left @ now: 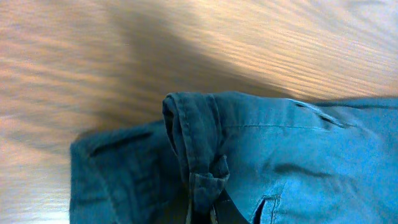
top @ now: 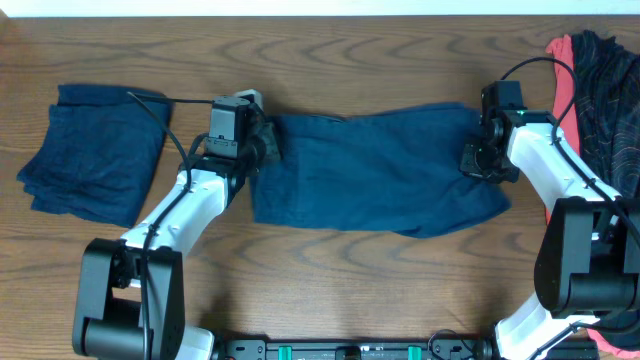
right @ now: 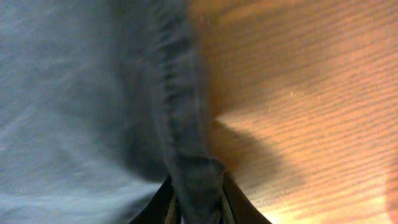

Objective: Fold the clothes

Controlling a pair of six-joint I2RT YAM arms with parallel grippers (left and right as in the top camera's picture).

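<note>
- The navy shorts [top: 370, 170] are stretched across the middle of the overhead frame, both ends held up off the table [top: 330, 290].
- The left gripper [top: 262, 145] sits at their left edge, clenched on a bunched fold of hem. Its wrist view shows the cloth pinched at bottom centre.
- The right gripper [top: 478, 158] grasps the right edge. Its wrist view shows a ridge of fabric running down between the fingers.
- With both ends pinched, I'd judge the step to be lifting the shorts to fold them over.
- To do it well, raise both ends evenly, keep the cloth taut between them, and line up the edges before letting go.
- The left pinch looks small, so a quick pull could slip it.
- A folded pile [top: 90, 150] lies at left, and a red garment [top: 560, 60] and a speckled garment [top: 605, 90] lie at upper right.
</note>
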